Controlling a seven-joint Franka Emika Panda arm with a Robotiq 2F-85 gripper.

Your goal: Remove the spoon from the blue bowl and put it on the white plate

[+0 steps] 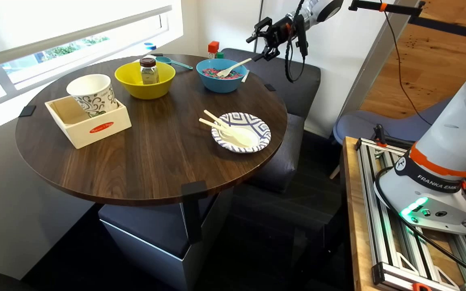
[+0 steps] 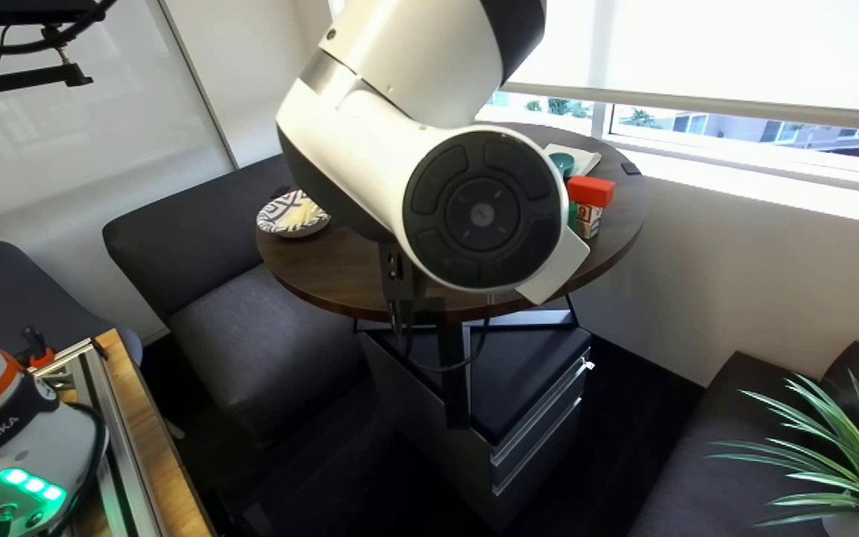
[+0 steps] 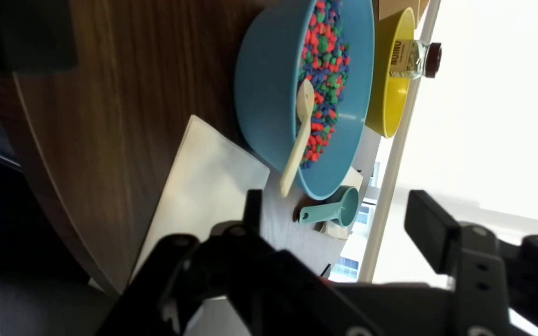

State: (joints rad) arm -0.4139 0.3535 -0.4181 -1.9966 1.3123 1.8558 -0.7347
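- Blue bowl (image 3: 266, 84): stands on the dark round table (image 1: 164, 153) and holds a bed of coloured bits (image 3: 327, 79), red, green and blue, along with the spoon (image 3: 303, 133).
- The spoon is pale; its head lies over the bits, its slender handle reaching out across the bowl's rim.
- Gripper (image 3: 336, 212): the two black fingers stand wide apart. The spoon's handle ends near them, and the wrist view shows a gap between handle and fingers.
- White plate (image 1: 262, 134): dark blue pattern, well apart from the blue bowl; it carries two pale sticks (image 1: 215, 118) that cross its rim, their inner ends hard to make out.
- Yellow bowl (image 1: 148, 92): a glass spice jar (image 1: 149, 74) with a dark lid, labelled ONION, stands inside.
- Wooden box (image 1: 81, 137): a patterned paper cup (image 1: 93, 99) sits tilted in it; the cup's bottom is out of sight.
- Teal measuring cup (image 1: 164, 60): between the yellow and blue bowls in an exterior view.
- Red-topped container (image 1: 213, 47): behind the blue bowl in an exterior view, contents hidden.
- White sheet (image 3: 208, 182): flat on the table, just beside the blue bowl.
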